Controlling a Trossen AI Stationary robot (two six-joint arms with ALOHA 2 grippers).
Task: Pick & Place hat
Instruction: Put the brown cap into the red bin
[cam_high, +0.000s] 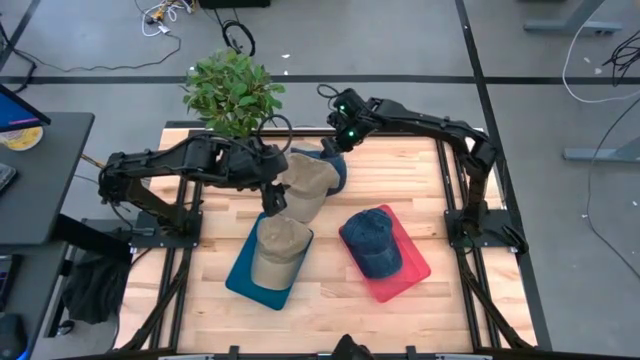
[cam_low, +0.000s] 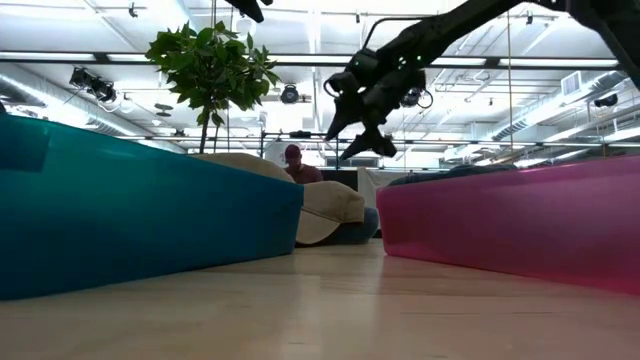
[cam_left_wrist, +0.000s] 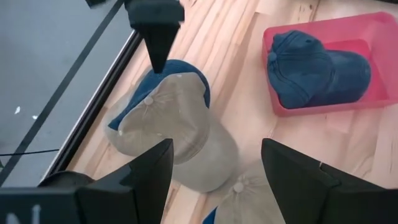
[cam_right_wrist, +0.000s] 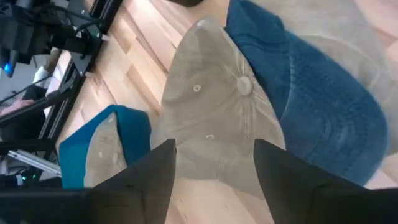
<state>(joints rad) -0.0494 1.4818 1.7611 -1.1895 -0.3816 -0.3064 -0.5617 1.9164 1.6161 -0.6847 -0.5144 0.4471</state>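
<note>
The table (cam_high: 420, 180) fills mid-frame. At its top centre a tan hat (cam_high: 308, 186) lies on a blue hat (cam_high: 337, 168). Lower left, the teal tray (cam_high: 240, 272) holds a tan cap (cam_high: 278, 250); lower right, the pink tray (cam_high: 410, 268) holds a denim cap (cam_high: 374, 241). My left pincer (cam_high: 272, 198) and right pincer (cam_high: 338, 142) hang spread, empty.

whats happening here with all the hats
Two robot arms are sorting caps into trays. One tan cap already lies in the teal tray and a blue cap in the pink tray. A loose tan cap and another blue cap remain at the table's far edge. The left gripper and right gripper hover open over that pile, holding nothing.
</note>
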